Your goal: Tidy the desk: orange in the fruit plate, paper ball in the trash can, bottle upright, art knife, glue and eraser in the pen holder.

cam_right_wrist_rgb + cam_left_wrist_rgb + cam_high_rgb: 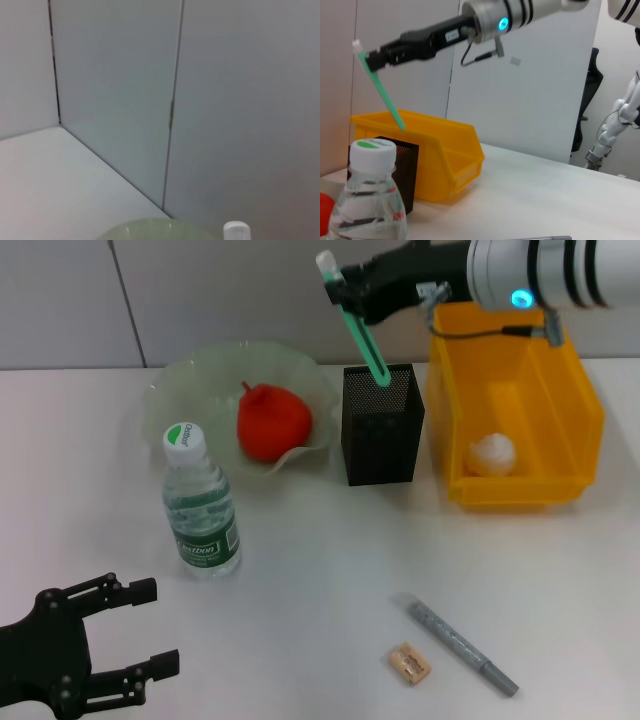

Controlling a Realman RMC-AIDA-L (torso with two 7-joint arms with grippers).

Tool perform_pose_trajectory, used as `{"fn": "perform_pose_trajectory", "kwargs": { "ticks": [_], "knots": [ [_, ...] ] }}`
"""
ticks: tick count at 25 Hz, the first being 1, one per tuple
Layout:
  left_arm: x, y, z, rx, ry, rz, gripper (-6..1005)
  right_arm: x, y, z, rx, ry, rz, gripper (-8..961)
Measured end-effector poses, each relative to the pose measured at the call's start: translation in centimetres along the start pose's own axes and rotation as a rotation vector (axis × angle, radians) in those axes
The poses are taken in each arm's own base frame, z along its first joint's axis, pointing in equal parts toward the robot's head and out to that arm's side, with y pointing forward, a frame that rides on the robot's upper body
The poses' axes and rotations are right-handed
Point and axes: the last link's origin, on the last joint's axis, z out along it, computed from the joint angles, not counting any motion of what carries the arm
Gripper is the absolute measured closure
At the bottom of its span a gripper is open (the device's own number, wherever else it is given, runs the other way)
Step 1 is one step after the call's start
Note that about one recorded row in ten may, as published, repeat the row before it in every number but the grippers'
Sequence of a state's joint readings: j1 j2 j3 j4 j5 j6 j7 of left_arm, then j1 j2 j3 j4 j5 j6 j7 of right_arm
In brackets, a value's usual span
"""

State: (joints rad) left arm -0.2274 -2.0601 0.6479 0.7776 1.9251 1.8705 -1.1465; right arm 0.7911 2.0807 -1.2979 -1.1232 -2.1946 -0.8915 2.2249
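My right gripper [345, 295] is shut on the mint-green art knife [363, 338], holding it tilted with its lower end at the mouth of the black mesh pen holder [382, 435]. From the left wrist view the art knife [382, 90] slants down above the pen holder [402, 167]. The orange [272, 422] lies in the pale green fruit plate [190, 380]. The bottle [200, 505] stands upright on the desk [320, 570]. A paper ball [492, 454] rests in the yellow trash can [560, 410]. The grey glue [462, 644] and tan eraser [410, 662] lie at the front. My left gripper [140, 630] is open at the front left.
The right arm [540, 270] reaches across above the trash can. A wall stands behind the desk. The rim of the fruit plate [150, 230] and the art knife's white tip [236, 232] show in the right wrist view.
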Motion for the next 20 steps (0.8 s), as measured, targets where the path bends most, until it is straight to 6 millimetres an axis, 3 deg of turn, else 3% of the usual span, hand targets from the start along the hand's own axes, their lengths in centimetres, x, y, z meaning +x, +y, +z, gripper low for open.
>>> {"fn": "perform_pose_trajectory", "kwargs": {
  "ticks": [13, 20],
  "knots": [
    [-0.1, -0.2, 0.2, 0.007, -0.001, -0.013, 187, 3.5, -0.9, 2.7, 0.049, 0.034, -0.017, 763],
    [0.0, -0.3, 0.3, 0.006, 0.0, -0.01, 186, 3.9, -0.8, 2.8, 0.04, 0.042, -0.004, 759]
  ]
}}
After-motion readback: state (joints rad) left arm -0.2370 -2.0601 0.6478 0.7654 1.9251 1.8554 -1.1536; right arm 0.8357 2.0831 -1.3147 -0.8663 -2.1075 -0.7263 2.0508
